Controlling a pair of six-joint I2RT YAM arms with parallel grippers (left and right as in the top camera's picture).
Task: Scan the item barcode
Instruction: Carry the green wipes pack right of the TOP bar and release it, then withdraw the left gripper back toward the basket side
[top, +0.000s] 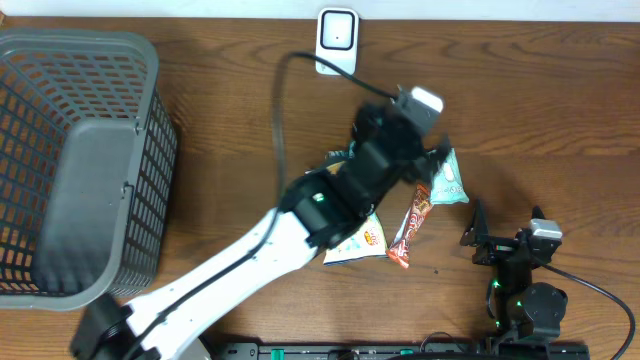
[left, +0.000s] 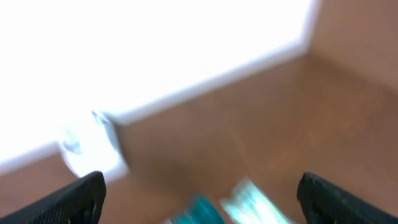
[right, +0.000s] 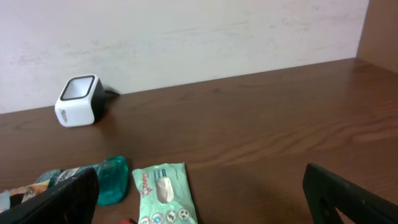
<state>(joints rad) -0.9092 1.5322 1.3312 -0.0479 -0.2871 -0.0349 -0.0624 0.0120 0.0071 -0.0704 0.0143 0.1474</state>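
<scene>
With my left gripper (left: 202, 198) wide and empty over the wet wipes pack (top: 450, 181), I should probably grasp it next for the barcode scanner (top: 338, 36).

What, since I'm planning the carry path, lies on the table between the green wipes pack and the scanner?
Only bare wooden table, clearest in the right wrist view between scanner and wipes pack. Overhead, the left arm hangs above that stretch.
</scene>
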